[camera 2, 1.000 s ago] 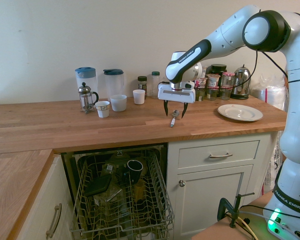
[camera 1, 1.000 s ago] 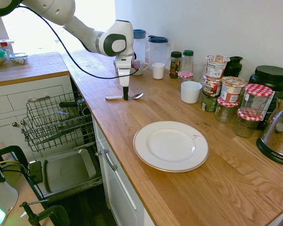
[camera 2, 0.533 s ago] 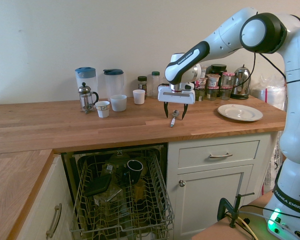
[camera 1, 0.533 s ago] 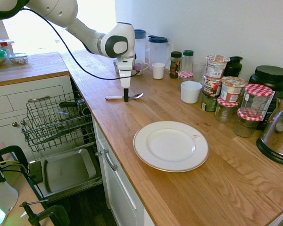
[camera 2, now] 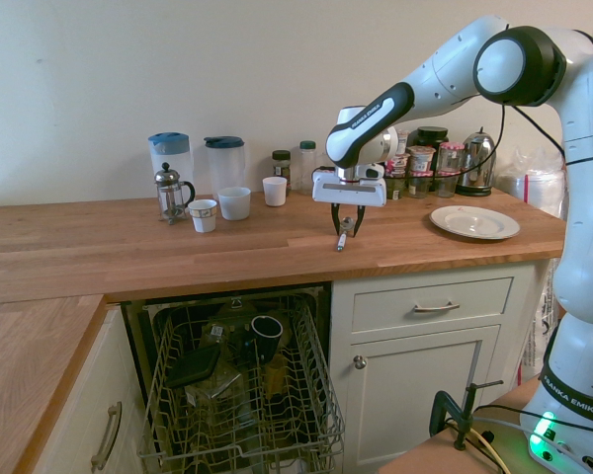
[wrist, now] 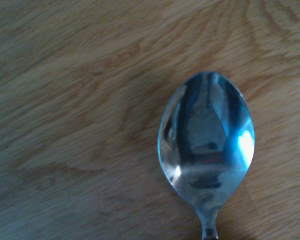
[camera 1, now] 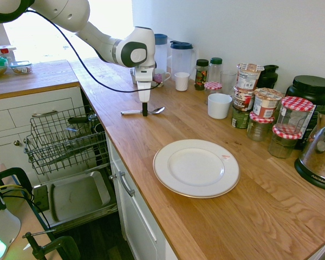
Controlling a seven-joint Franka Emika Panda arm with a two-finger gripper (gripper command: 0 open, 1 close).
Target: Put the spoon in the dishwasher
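Observation:
The silver spoon [camera 1: 157, 110] lies flat on the wooden counter, handle toward the counter's edge; its oval bowl [wrist: 206, 145] fills the wrist view. My gripper [camera 1: 144, 112] points straight down onto the handle, and in the second exterior view its fingers [camera 2: 345, 231] are closing toward the spoon [camera 2: 342, 239], not yet shut on it, while it still rests on the wood. The dishwasher stands open below the counter, its grey door [camera 1: 76, 197] dropped down. Its wire rack [camera 1: 65, 141] is pulled out and holds a dark cup and other dishes [camera 2: 239, 375].
A white plate [camera 1: 196, 167] sits nearer the front of the counter. A white cup [camera 1: 219, 105], jars [camera 1: 266, 108] and a kettle [camera 1: 322, 151] line the wall. Two pitchers [camera 2: 225, 163], a French press [camera 2: 170, 193] and small cups stand further along. White drawers [camera 2: 435, 306] flank the dishwasher.
The gripper's fingers, spread wide on either side of the spoon handle a second ago, are now drawing together toward it. The arm has hardly moved and the spoon has not shifted.

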